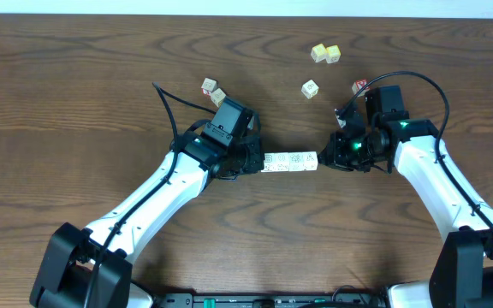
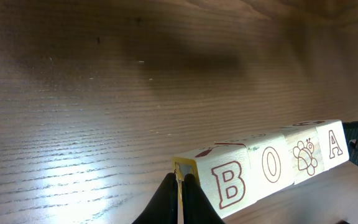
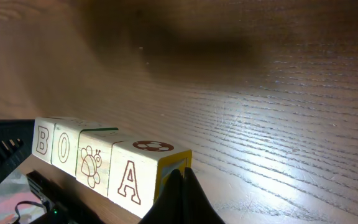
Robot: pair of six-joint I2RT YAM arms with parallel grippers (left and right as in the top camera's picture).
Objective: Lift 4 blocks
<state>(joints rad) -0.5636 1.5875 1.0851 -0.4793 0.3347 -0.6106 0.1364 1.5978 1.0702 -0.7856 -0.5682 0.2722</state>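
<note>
Right in close, it's the blocks (image 1: pixel 290 161): four pale cubes butted face to face in one straight row, reading B, O, a bee and A along the side. The left claw (image 2: pixel 180 186) is closed, fingers pinched together with nothing between them, its tip pressed flat on the outer end of the B block (image 2: pixel 229 183). At the other end of the row it's the mirror picture: the right claw (image 3: pixel 180 180) is closed too, tip set against the outer end of the A block (image 3: pixel 132 180), which carries a football print on top. So the row is squeezed end to end between two closed claws, not pinched inside either one. A broad dark shadow lies on the desk (image 1: pixel 75 103) well away from the row in both wrist views, so the row looks to be hanging clear of the wood, though its underside is out of sight and that can't be called for certain.

Further out from the row, seen from overhead, a pair of pale cubes (image 1: pixel 213 91) sits beyond its left end. Beyond its right end sit a single pale cube (image 1: pixel 311 88) and a red-marked cube (image 1: pixel 359 86) beside the right arm. Farthest from the row are two yellow cubes (image 1: pixel 325 54), touching each other.
</note>
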